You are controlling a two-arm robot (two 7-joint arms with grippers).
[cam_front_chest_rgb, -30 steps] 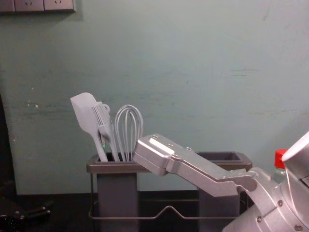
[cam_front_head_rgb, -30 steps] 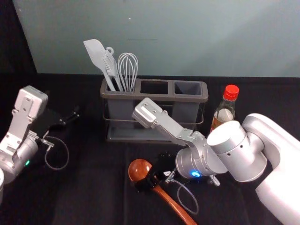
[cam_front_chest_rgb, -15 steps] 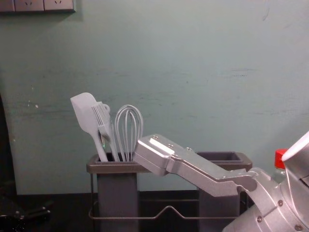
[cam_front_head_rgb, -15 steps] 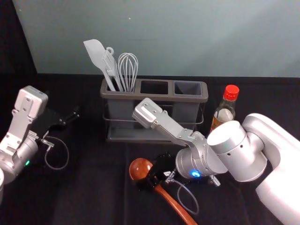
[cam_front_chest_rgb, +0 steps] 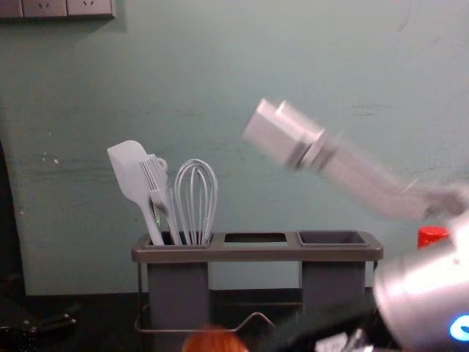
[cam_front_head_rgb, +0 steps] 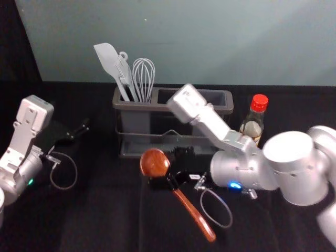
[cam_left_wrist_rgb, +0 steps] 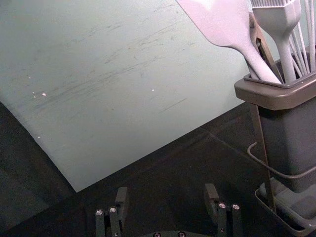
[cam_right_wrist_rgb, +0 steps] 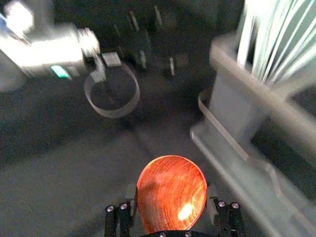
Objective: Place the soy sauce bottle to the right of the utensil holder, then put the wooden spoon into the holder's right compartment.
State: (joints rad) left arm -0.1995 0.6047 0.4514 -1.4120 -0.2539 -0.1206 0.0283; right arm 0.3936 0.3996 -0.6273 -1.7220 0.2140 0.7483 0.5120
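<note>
Just in front of the holder (cam_front_head_rgb: 135, 106), near its middle, the right gripper (cam_front_head_rgb: 169, 169) grips the spoon (cam_front_head_rgb: 154, 163). Its jaws are well parted; the right wrist view has the bowl between them, one finger (cam_right_wrist_rgb: 213, 205) to each side, though exactly where they press on the wood is hidden. The bowl lies nearer the holder, and the handle slants back toward the robot and off to the right.

The right arm (cam_front_head_rgb: 240, 169) reaches in from the right, before the holder's right part, with a silver section slanting up and inward; in the chest view this rises higher than the rim.

The bottle (cam_front_head_rgb: 252, 123) stands upright to the right of the holder, partly behind that arm. White utensils (cam_front_head_rgb: 137, 84) lean in the left compartment.

Over at the left, well apart from the spoon, the left gripper (cam_front_head_rgb: 80, 131) is parked, its jaws spread wide with nothing between them.
</note>
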